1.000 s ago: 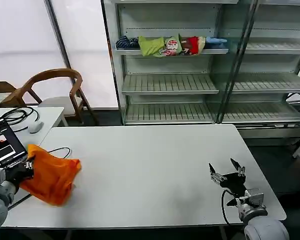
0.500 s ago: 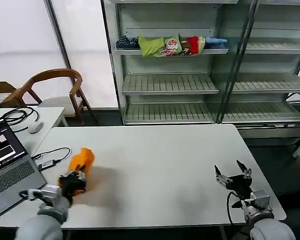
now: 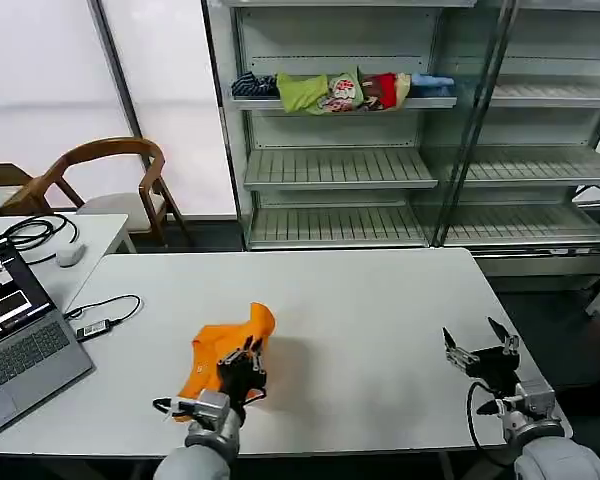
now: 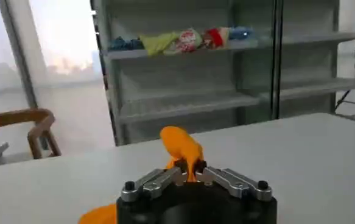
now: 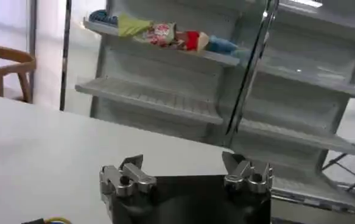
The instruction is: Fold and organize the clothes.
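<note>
Orange T-shirt (image 3: 225,345) bunched behind left gripper (image 3: 242,362)

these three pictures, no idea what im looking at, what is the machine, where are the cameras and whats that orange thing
This is a robot with two arms, each ending in a two-fingered gripper. One picture comes from a camera on its head, looking down at a white table. The other two come from cameras on its wrists, so each shows that arm's own fingers close up.

The orange thing is a T-shirt, bunched up on the table. The left gripper is shut on it; in the left wrist view the cloth rises from between the closed fingers. The right gripper hovers open near the table's right side, holding nothing.

Also on the table: a laptop and a cable at the left. Behind stands a shelf unit with a heap of coloured garments.
</note>
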`<state>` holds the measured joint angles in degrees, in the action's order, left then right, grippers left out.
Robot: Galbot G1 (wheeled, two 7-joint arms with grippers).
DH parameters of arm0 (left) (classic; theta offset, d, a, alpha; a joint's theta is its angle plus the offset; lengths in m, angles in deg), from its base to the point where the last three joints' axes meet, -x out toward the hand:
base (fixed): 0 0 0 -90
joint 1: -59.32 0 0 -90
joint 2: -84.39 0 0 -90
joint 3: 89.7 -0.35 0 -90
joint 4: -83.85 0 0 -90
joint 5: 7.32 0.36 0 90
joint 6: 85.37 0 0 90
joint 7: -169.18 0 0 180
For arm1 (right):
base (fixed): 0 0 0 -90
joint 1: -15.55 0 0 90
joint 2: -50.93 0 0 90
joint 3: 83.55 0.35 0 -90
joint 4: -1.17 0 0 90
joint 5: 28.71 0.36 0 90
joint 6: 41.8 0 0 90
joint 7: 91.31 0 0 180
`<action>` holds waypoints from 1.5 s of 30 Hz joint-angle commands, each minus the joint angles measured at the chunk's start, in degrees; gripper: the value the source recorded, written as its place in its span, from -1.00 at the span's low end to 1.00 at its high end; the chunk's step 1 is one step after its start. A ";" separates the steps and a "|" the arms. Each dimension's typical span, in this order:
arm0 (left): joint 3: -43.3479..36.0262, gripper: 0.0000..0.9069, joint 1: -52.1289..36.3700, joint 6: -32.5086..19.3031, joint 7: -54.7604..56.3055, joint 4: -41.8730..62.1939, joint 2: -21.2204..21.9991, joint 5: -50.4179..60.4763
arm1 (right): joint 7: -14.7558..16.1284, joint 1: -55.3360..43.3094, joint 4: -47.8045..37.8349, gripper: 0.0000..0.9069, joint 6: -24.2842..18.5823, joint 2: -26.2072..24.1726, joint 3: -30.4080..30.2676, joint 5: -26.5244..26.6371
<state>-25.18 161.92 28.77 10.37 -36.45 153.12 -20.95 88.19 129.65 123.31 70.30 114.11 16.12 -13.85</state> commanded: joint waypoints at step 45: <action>30.88 1.00 -5.85 -28.16 -26.63 20.30 -7.71 3.78 | -5.47 -13.85 -8.82 1.00 -5.75 3.29 -8.83 -2.56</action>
<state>-16.94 153.06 11.26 -4.89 -21.99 155.58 -19.02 82.64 118.23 117.51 67.66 115.58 10.33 -14.50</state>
